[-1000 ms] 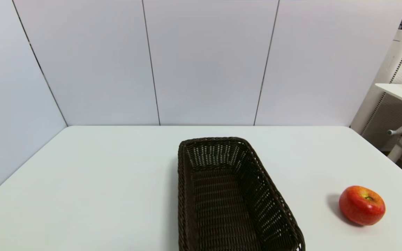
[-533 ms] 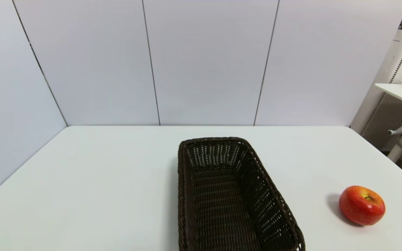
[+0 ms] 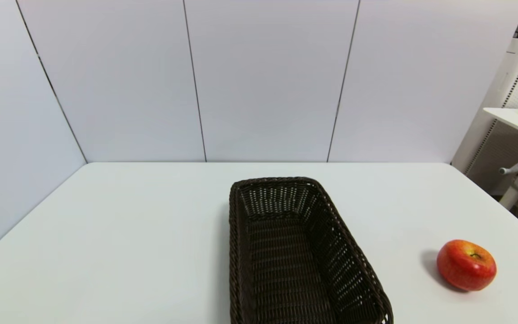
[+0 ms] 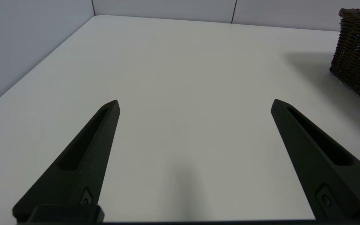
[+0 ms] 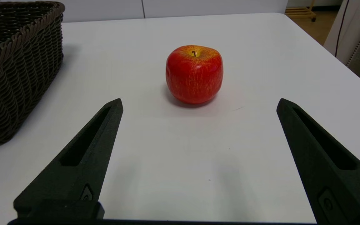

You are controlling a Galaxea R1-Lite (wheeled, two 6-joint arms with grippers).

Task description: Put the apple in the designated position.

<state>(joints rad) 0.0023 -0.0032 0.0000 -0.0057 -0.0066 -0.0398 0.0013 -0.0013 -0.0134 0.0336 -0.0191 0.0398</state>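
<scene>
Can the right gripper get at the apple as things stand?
Probably yes. The right gripper is open and faces the apple across bare table; nothing lies between them. The basket stands apart, off to one side.

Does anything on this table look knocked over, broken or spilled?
Nothing stands out. The apple sits whole on the white table, apart from the empty wicker basket, which stands level. No spills show.

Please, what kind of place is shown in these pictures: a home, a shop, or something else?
Probably a lab or test room, not a home. A plain white table stands enclosed by bare grey partition panels, holding only a wicker basket and an apple. A perforated white unit stands beside it.
</scene>
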